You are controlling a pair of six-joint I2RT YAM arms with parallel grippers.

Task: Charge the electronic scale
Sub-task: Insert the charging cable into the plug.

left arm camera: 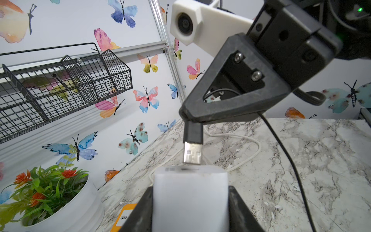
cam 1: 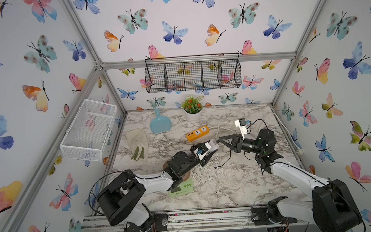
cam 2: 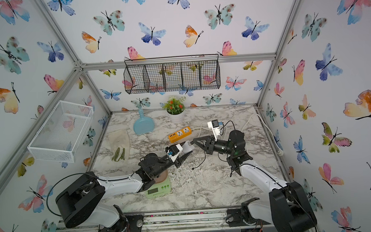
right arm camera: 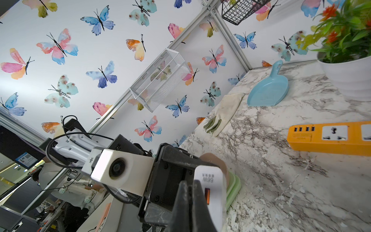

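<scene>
the electronic scale (cam 1: pixel 182 189) sits behind my left claw, tucked under that arm's wrist. it is a pale green box with a dark screen, and its tan rounded tray is mostly hidden by the arm. no lead reaches it that i can see. my left claw (cam 1: pixel 211 150) is grasping the white charger cube (left arm camera: pixel 189 192), a smooth matte block squeezed by its flat sides so its port face looks toward the other claw, i judge to give the plug a steady target. just off that face hangs the usb plug (left arm camera: pixel 192 144), with a black moulded body and a bright stamped metal tip aimed at the cube. whether it touches i cannot tell. my right claw (left arm camera: pixel 185 118) is clenched on the plug's body, which leaves the metal free to enter. the thin black cable (left arm camera: pixel 285 152) trails away slack over the veined marble table (cam 1: pixel 217 191). beyond both claws lies the orange power strip (cam 1: pixel 197 133), glossy plastic with its sockets up.
</scene>
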